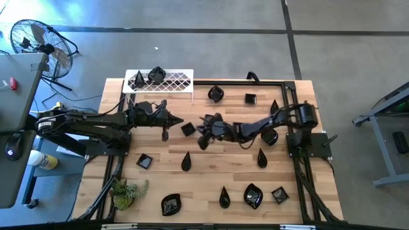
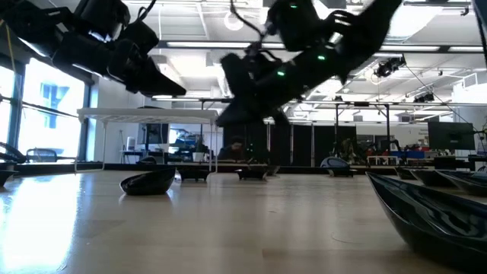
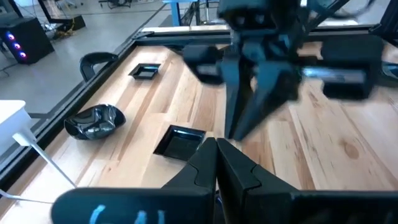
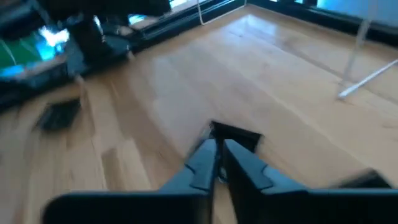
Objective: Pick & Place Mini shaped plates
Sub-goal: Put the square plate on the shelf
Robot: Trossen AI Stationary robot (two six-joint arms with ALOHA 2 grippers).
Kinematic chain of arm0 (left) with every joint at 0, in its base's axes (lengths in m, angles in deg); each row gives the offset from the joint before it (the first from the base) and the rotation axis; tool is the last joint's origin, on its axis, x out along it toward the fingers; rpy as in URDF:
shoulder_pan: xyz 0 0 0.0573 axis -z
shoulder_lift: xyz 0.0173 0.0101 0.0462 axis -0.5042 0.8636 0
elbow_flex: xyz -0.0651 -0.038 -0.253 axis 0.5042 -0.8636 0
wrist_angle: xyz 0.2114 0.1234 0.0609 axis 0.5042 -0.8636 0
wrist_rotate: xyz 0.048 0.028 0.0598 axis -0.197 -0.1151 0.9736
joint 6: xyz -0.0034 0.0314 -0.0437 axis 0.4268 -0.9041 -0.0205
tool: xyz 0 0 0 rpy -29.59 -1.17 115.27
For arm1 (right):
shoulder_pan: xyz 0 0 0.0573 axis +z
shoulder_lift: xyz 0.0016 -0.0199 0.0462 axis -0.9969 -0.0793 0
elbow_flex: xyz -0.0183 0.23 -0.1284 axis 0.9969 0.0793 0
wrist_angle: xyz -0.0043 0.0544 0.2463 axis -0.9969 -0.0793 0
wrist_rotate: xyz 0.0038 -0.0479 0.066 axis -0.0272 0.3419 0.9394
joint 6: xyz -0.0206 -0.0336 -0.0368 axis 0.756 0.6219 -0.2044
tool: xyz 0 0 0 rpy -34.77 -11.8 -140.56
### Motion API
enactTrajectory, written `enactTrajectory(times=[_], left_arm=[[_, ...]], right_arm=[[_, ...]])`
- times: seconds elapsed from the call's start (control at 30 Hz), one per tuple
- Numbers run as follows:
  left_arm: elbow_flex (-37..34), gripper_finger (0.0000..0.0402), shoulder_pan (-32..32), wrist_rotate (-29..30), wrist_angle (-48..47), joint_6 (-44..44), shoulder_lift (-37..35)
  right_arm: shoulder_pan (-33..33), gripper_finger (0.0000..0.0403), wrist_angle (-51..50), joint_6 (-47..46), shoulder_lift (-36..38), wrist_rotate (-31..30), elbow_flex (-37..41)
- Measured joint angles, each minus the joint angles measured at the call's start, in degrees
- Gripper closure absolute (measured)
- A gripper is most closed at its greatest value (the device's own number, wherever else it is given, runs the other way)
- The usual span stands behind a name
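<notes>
Several glossy black mini shaped plates lie scattered on the wooden table (image 1: 211, 172). A square plate (image 1: 188, 129) (image 3: 179, 142) rests flat on the boards at the middle. My right gripper (image 1: 199, 131) (image 4: 217, 146) hangs shut above the table just right of that plate, which shows beyond the fingertips in its wrist view (image 4: 239, 137). In the low view the right gripper (image 2: 224, 118) is well clear of the tabletop. My left gripper (image 1: 179, 120) (image 3: 216, 146) is shut and empty, hovering left of the square plate.
A white lattice rack (image 1: 160, 80) at the far left carries two plates. More plates lie at the far right (image 1: 250, 98) and along the near side (image 1: 253, 195). A green plant (image 1: 128, 190) stands near-left. A black frame (image 1: 291, 147) borders the table.
</notes>
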Motion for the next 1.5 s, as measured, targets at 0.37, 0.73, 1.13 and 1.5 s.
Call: enactTrajectory(times=[0.37,0.73,1.13,1.5], left_arm=[[5.79,0.0401,5.07,11.16,-16.54,3.44,0.04],[13.09,0.0371,10.25,19.09,-29.2,16.58,8.65],[24.79,0.03,10.25,14.38,-36.33,19.67,25.1],[29.24,0.03,10.25,14.13,-36.47,22.76,34.09]], right_arm=[[-6.36,0.0398,30.19,11.87,5.78,12.86,20.96],[-10.57,0.04,36.02,12.52,5.95,11.04,27.76],[-10.53,0.0397,37.02,13.41,5.95,10.93,28.86],[-10.5,0.0395,36.88,14.96,5.93,10.75,28.86]])
